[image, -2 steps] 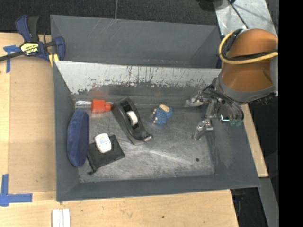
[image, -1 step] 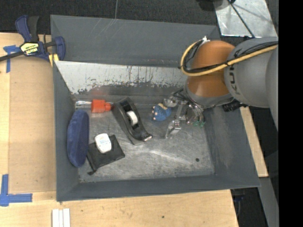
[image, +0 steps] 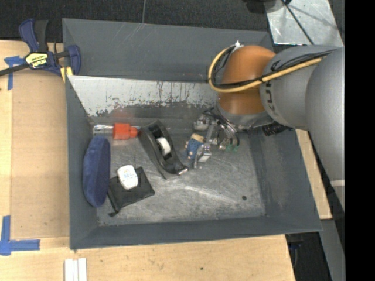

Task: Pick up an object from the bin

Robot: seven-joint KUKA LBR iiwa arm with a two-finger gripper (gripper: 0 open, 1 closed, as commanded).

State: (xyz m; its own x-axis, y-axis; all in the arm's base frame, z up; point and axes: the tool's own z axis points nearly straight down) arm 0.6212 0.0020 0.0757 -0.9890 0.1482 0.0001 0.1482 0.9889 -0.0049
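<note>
Presently I judge the step in hand to be positioning over a candidate; procedure, taken from the far left toward the pincer: leave the blue oblong pouch (image: 96, 170), well left of the pincer, out of the approach; likewise the white rounded piece (image: 128, 177) on its black flat pad (image: 136, 195), left of the pincer and nearer the front wall; likewise the orange-capped clear tube (image: 122, 132), left of it and slightly further back; treat the black tape dispenser (image: 159, 154), just left of the pincer (image: 199, 148), as the nearest candidate. I cannot tell whether the pincer is wide or narrow, nor whether anything sits in it; I would confirm that before committing. I would centre over the dispenser's body, align the closing direction across its narrow width, and lower squarely; an off-centre close would likely tip it or shove it aside. The dispenser: black, elongated, lying diagonally; its far end points away to the left, its near end lies closest to the pincer; a white roll shows at its middle; probably hard smooth plastic, so liable to slip.
</note>
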